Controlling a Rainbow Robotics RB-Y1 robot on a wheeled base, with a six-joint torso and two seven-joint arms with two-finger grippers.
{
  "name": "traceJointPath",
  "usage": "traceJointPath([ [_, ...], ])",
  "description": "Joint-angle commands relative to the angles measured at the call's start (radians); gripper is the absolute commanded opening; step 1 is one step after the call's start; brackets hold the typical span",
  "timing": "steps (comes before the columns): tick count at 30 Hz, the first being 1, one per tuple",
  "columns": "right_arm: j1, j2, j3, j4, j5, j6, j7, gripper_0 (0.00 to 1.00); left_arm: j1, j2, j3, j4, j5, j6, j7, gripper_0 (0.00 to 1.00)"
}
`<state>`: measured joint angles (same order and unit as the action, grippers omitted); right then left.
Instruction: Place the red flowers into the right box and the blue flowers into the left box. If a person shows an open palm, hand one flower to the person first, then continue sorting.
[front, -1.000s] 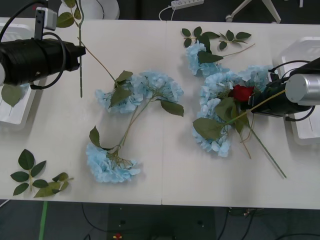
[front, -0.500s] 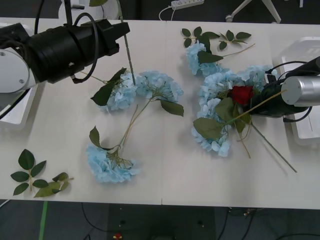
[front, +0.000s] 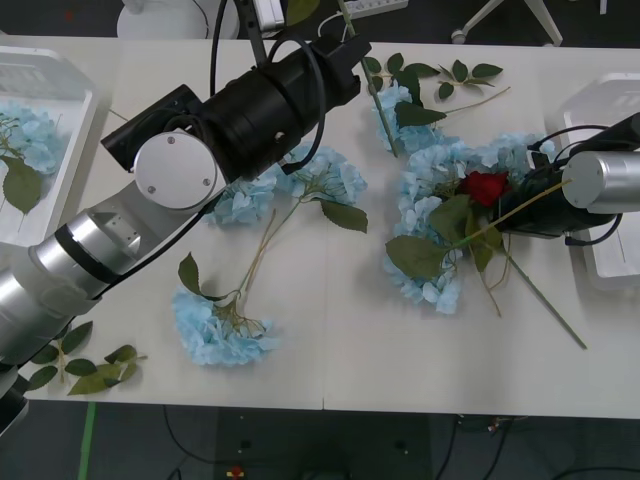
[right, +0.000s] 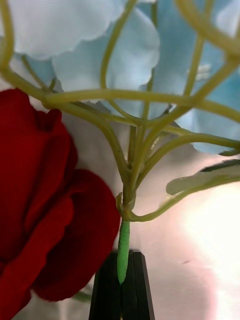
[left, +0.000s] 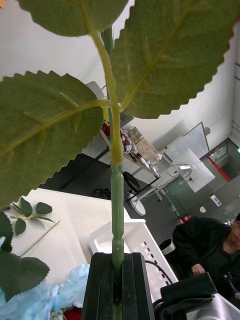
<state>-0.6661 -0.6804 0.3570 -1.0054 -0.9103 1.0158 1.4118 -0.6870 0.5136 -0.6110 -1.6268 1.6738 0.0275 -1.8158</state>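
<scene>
The left claw (front: 345, 45) pinches a leafy green stem (left: 116, 200) over the far middle of the white counter (front: 330, 350). The right claw (right: 121, 280) pinches a blue flower (front: 440, 200) stem right beside the red flower (front: 484, 186). Stems could tangle and drag that rose along. Desks stand behind.

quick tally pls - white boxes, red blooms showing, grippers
white boxes: 2 (left box, right box)
red blooms: 1 (red flower)
grippers: 2 (left gripper shut on a leafy stem; right gripper shut on a blue flower stem)
total: 5
</scene>
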Motion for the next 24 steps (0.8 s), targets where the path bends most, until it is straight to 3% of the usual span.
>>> traceJointPath([
  [1, -0.046, -0.064, -0.019, -0.01, -0.13, 0.063, 0.159, 0.0, -0.106, -0.066, -0.03, 0.058, -0.02, -0.015, -0.071, 0.0],
  [5, -0.046, -0.123, -0.019, -0.012, -0.306, 0.103, 0.299, 0.0, -0.126, -0.09, -0.044, 0.082, -0.019, -0.018, -0.071, 0.0],
  [12, -0.046, -0.186, -0.041, -0.013, -0.441, 0.136, 0.486, 0.0, -0.126, -0.09, -0.044, 0.082, -0.019, -0.018, -0.071, 0.0],
  [24, -0.027, -0.194, -0.061, -0.013, -0.417, 0.144, 0.509, 0.0, -0.126, -0.09, -0.044, 0.082, -0.019, -0.018, -0.071, 0.0],
])
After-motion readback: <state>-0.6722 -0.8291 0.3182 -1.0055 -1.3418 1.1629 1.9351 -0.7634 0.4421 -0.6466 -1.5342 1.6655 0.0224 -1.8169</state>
